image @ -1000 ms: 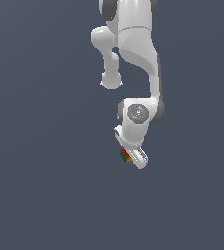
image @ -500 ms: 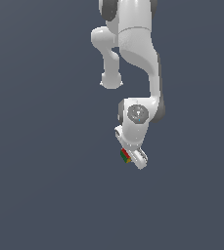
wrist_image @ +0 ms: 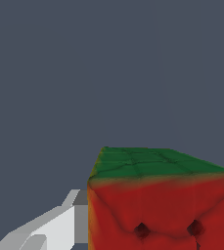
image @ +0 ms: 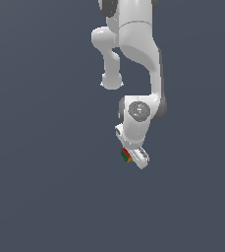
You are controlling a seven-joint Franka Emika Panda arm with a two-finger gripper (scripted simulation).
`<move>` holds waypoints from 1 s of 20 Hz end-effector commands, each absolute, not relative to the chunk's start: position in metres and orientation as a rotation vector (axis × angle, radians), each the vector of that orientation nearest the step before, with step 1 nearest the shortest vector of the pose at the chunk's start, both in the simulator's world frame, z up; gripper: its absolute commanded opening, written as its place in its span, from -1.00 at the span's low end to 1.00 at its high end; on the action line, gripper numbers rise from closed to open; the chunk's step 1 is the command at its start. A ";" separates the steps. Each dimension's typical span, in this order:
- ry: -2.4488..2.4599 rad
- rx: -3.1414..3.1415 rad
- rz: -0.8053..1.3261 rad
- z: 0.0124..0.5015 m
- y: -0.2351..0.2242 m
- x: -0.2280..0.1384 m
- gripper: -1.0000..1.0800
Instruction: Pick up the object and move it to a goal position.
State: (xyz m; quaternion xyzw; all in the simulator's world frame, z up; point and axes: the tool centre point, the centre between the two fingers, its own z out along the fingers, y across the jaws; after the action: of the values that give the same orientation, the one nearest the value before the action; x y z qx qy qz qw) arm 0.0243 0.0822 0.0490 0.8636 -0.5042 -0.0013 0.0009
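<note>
Small cube (image: 126, 155) with red, green and yellow-orange faces, held at the tip of the white gripper (image: 133, 156), pressed against the fingers (image: 140, 156) on the side toward the exterior view's left. Fingers spread wide around the cube, judging by the contact seen from both cameras. In the wrist view, cube (wrist_image: 162, 205) very close to the lens: green face uppermost, red face toward the camera with two dark dots, one white finger (wrist_image: 59, 227) touching its side. Second finger hidden behind the cube or out of that picture. White arm (image: 138, 59) reaching down from above, wrist tilted. Plain grey-blue backdrop (image: 45, 187) all round; whether the cube touches any surface beneath cannot be told.
</note>
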 end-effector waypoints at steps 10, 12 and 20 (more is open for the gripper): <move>-1.586 2.713 -0.001 0.143 0.077 0.018 -1.00; -1.586 2.713 -0.001 0.166 0.076 0.017 -1.00; -1.586 2.712 0.000 0.243 0.071 0.013 -1.00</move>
State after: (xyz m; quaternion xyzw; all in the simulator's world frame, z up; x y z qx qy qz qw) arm 0.0140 0.0717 0.2292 0.8631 -0.5050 -0.0003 0.0001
